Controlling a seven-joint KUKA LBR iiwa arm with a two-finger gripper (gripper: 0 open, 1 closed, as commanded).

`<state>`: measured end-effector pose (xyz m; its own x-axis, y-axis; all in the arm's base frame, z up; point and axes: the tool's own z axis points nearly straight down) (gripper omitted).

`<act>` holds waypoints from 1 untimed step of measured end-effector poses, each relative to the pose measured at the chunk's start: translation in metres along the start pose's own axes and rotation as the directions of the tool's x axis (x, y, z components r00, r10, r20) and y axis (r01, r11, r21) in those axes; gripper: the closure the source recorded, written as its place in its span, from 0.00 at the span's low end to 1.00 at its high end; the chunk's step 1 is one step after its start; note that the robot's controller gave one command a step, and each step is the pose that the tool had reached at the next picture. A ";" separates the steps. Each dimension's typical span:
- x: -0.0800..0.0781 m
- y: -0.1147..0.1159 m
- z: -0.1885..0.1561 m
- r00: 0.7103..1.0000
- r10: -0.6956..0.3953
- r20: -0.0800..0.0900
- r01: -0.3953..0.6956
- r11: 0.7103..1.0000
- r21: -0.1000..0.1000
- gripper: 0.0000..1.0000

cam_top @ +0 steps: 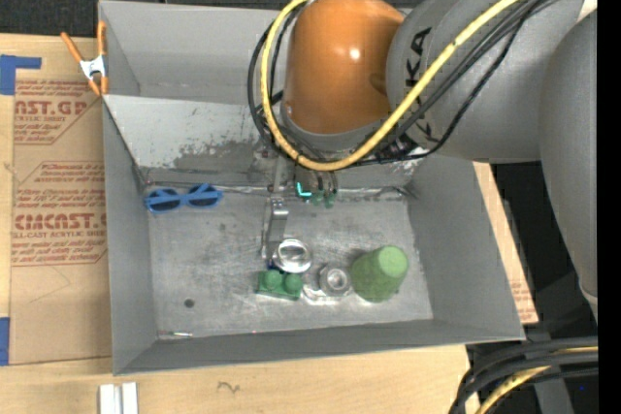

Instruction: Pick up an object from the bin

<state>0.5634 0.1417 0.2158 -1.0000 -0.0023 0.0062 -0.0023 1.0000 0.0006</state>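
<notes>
My gripper [273,257] hangs below the orange-covered wrist, low over the front middle of the bin floor. Its tip is right beside a shiny round silver cap-like thing [293,256], just to that thing's left. Directly under them lies a small dark green lumpy toy [278,283]. To the right of it is a clear round piece with a silver centre [334,281]. A green cup [377,273] lies tipped on its side further right. I cannot see anything held by the gripper.
A pair of blue toy glasses [182,198] lies at the back left of the floor, well away from the gripper. The arm and its orange cover hide the back middle of the bin. The left front floor is bare metal.
</notes>
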 end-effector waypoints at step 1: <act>0.006 -0.073 0.096 0.962 -0.271 0.001 0.271 0.962 0.002 0.00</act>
<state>0.5569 0.0683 0.1195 -0.9618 -0.2736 0.0047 -0.2736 0.9618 -0.0002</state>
